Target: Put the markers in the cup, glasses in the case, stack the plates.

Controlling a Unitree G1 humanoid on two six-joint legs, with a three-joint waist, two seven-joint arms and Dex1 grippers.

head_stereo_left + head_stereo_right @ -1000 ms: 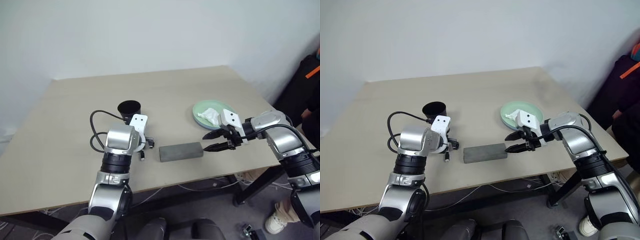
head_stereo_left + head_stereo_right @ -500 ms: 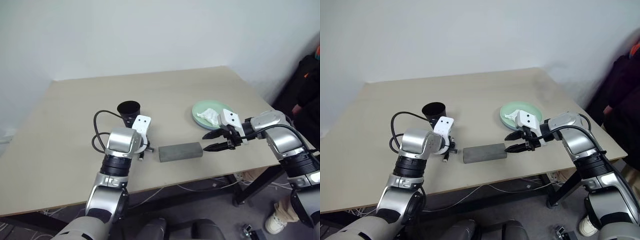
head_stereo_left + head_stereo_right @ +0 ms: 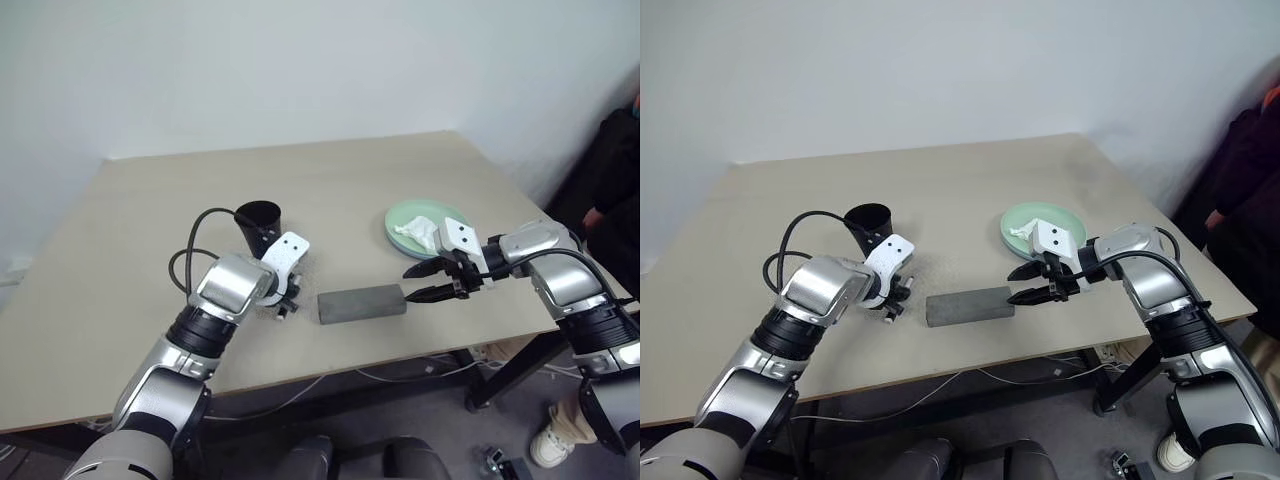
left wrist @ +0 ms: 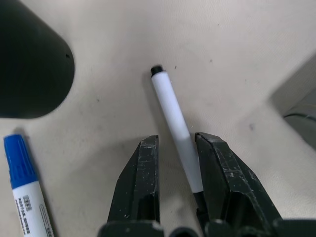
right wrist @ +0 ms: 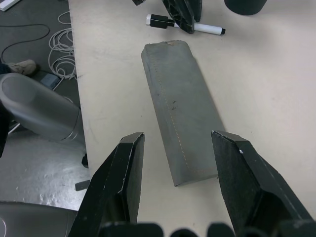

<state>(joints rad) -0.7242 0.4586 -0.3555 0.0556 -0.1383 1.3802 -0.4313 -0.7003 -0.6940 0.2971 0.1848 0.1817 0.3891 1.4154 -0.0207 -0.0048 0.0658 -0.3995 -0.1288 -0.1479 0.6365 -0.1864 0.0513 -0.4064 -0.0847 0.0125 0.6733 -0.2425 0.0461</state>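
Black fingers of the left gripper are part shut around the thin white marker, which lies on the table right beside the cup. No grip yet, but they're around the lower end of it, near the black tip, so my worry is the pen swinging or slipping out once it's lifted, since most of its length sticks out past the fingers. It also needs tipping upright to go into that narrow cup mouth, and a bump could knock the cup over.

Other marker, the one with the blue cap, lies loose on the table next to the cup, not in it yet. I can't see inside the cup, so no idea if anything's in there.

Right gripper hangs part open and empty just past the right end of the grey case, jaws either side of that end, not touching as far as I can tell. The case is closed and I don't see the glasses anywhere, so maybe they're inside already, can't say.

Green plate sits further back on the right with a crumpled white tissue on it. A blue rim peeks out underneath, so the plates may well be stacked.
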